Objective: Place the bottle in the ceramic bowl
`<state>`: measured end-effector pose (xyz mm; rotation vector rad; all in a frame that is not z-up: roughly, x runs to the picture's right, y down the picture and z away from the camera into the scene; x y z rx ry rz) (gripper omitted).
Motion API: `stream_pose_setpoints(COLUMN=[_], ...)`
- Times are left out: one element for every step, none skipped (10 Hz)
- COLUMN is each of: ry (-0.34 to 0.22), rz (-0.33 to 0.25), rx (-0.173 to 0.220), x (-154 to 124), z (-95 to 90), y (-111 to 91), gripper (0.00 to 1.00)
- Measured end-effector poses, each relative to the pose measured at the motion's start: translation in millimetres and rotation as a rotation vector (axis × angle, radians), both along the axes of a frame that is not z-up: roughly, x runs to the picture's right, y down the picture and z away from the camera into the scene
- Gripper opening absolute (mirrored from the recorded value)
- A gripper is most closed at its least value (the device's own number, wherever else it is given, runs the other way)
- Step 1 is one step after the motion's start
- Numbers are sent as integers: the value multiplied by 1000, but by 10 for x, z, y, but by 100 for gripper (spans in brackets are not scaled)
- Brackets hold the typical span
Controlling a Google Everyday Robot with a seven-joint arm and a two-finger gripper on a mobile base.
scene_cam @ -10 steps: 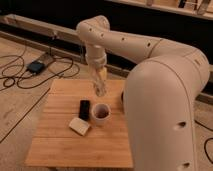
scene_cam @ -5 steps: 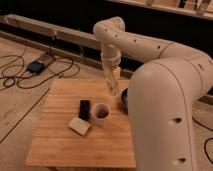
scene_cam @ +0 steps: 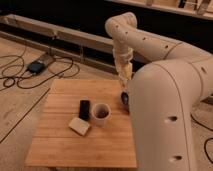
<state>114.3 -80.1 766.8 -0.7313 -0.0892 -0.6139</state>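
My gripper (scene_cam: pixel 124 84) hangs from the arm that reaches in from the right, over the right edge of the wooden table (scene_cam: pixel 65 145). It is shut on the bottle (scene_cam: pixel 124 91), a slim pale thing pointing down from it. Just below sits the ceramic bowl (scene_cam: pixel 125 101), a dark rounded shape at the table's right edge, mostly hidden behind my white arm. The bottle's lower end is just above the bowl; I cannot tell if they touch.
A light cylindrical mug (scene_cam: pixel 100 114) stands mid-table, with a flat black object (scene_cam: pixel 84 109) to its left and a pale rectangular block (scene_cam: pixel 79 126) in front. My bulky white arm (scene_cam: pixel 170 110) fills the right side. Cables and a dark box (scene_cam: pixel 36 66) lie on the floor at left.
My gripper has moved to the right with the bottle, from above the mug area to the bowl at the table's right edge.
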Motion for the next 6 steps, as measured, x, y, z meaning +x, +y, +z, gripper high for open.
stream_pose_setpoints(ry=[15, 24, 31, 39, 48, 55], rz=[6, 12, 17, 23, 25, 24], rx=[-2, -6, -10, -17, -24, -28], x=[93, 148, 182, 229, 269, 304], z=[-6, -2, 3, 21, 45, 80], y=[5, 33, 61, 127, 207, 284], gripper=[15, 15, 15, 15, 15, 17])
